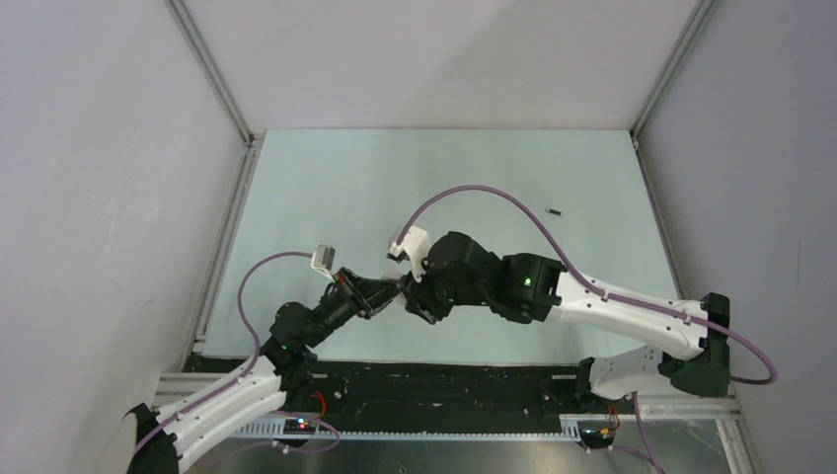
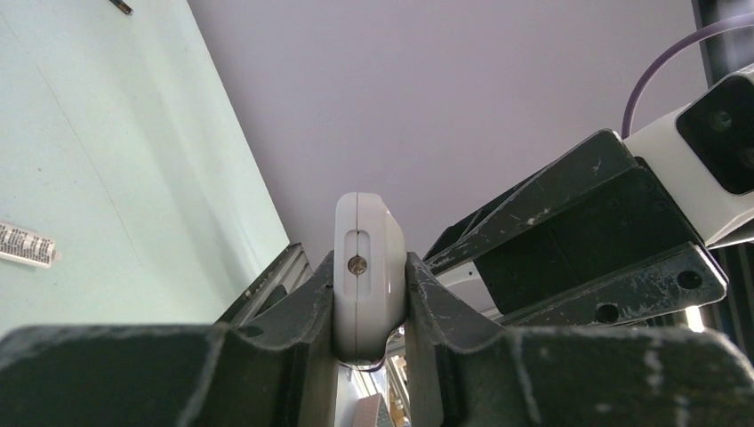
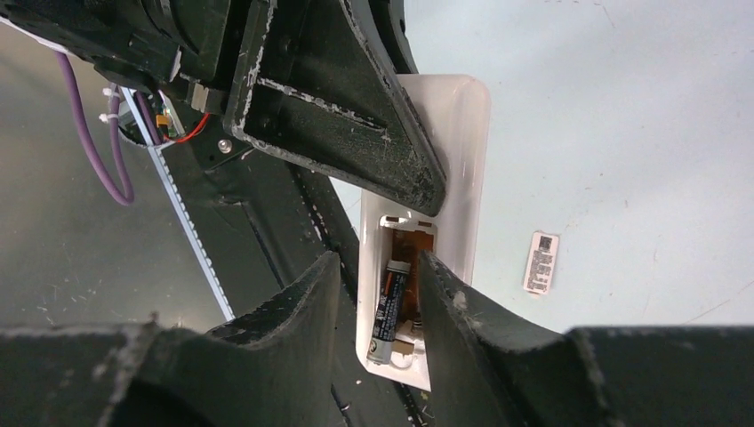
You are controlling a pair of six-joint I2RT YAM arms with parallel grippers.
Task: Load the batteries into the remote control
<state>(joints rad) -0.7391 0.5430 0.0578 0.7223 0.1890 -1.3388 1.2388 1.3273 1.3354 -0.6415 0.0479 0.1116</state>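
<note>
My left gripper (image 2: 369, 271) is shut on the remote control (image 2: 364, 222), clamping its white body edge-on between both fingers. In the right wrist view the remote control (image 3: 462, 133) shows its back with the recess uncovered. One dark battery (image 3: 389, 311) lies in the left slot of that recess; the slot beside it shows bare brown board. My right gripper (image 3: 378, 260) is open, its fingers either side of that battery with a gap on the left. Another battery (image 1: 555, 210) lies alone on the mat at the back right. In the top view both grippers meet over the near middle, hiding the remote.
A small flat pale rectangular piece with dark print (image 3: 541, 261) lies on the green mat (image 1: 326, 188) beside the remote. The black base rail (image 1: 444, 380) runs along the near edge. White walls close in the left, right and back sides.
</note>
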